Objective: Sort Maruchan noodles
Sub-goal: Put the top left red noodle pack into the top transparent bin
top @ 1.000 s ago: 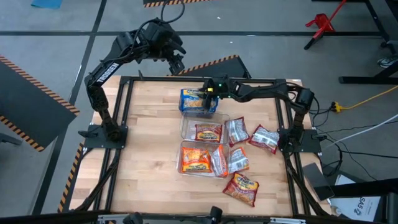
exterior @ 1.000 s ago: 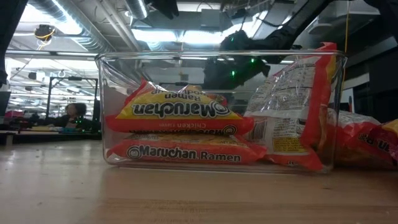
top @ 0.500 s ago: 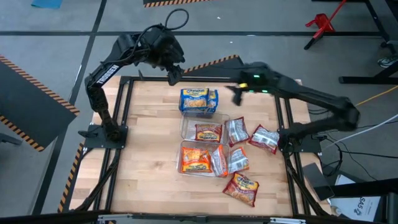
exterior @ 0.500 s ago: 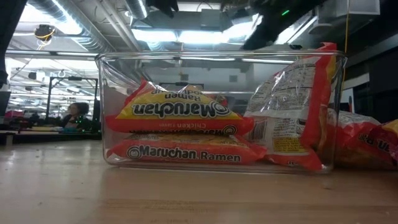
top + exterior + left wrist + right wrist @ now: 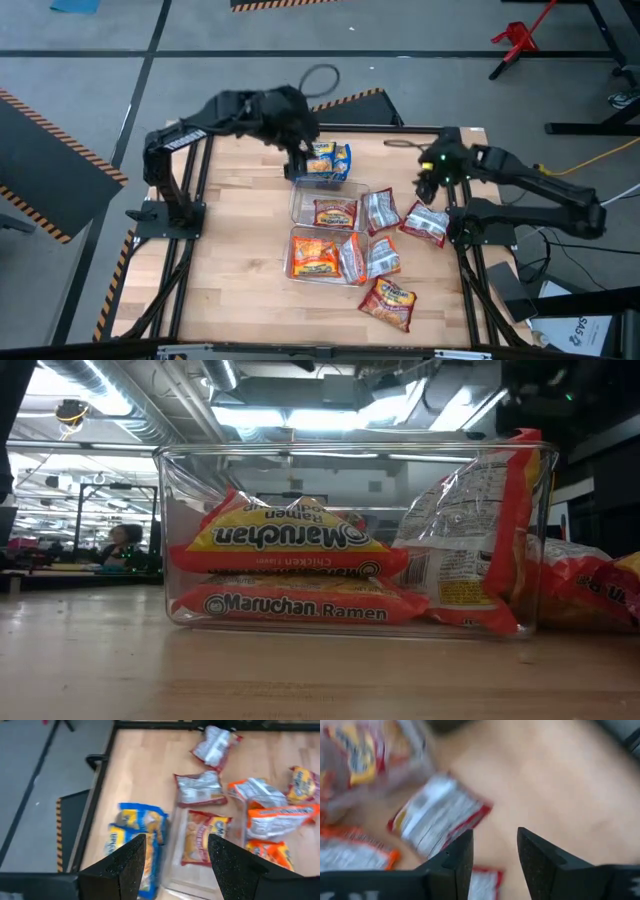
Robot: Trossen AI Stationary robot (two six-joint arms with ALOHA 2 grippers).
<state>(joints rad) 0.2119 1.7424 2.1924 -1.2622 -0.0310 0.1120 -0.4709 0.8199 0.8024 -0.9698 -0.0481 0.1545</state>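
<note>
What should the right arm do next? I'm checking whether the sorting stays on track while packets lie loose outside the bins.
Probably lower the right gripper onto the red-and-silver packet just below it. That packet lies loose on the table, outside the clear bins, and the right gripper's open fingers hold nothing. The left gripper is empty and moving high above the blue-and-yellow packets.

The robot had 2 dark arms. The left arm (image 5: 190, 135) was black with small white letters on it. The right arm (image 5: 530, 180) was black and showed a tiny green light. Each arm's 2 fingers (image 5: 131, 865) were black, rough and speckled.
</note>
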